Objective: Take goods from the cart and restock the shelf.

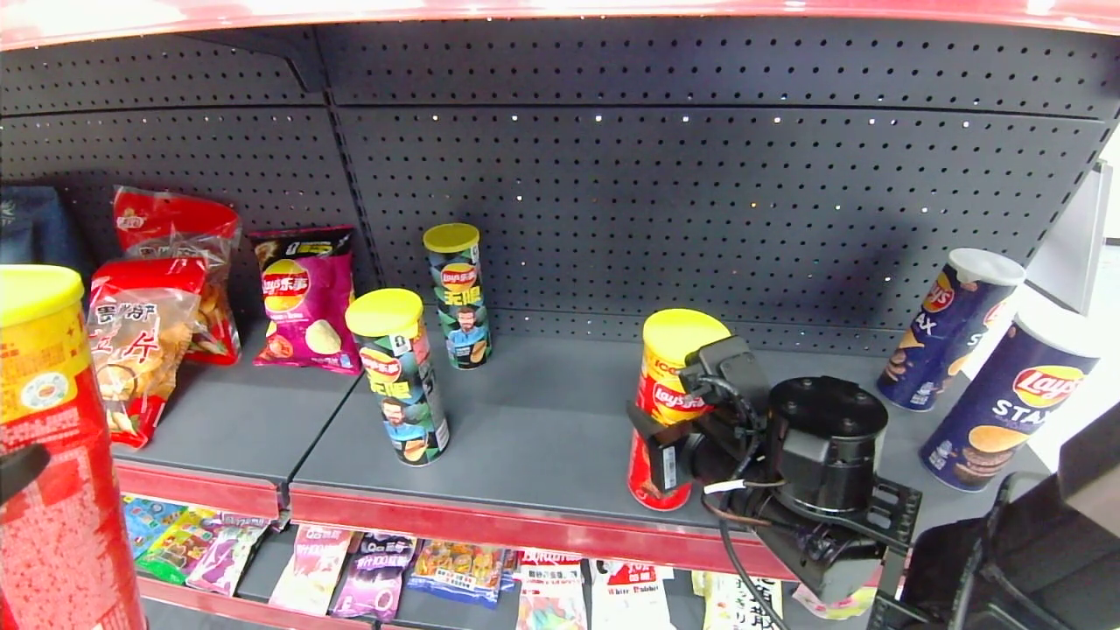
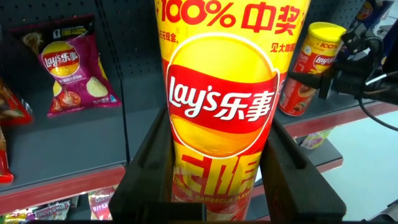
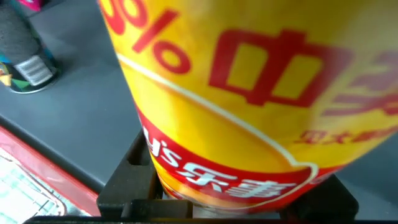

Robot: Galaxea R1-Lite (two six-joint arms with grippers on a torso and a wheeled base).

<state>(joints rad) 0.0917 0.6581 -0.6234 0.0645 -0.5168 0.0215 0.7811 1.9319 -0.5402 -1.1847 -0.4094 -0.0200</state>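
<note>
The right jaws clamp a red-yellow can (image 1: 669, 394) upright on the shelf (image 1: 542, 420) at five o'clock, likely for release; the left jaws clamp a second can (image 2: 221, 93) at eight o'clock, probably queued.

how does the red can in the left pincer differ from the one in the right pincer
The left can sits in the left pincer, the right can in the right pincer. The left can is held out in front of the shelf; the right can is at the shelf's front edge. Both are upright, red and yellow, with yellow lids.
</note>
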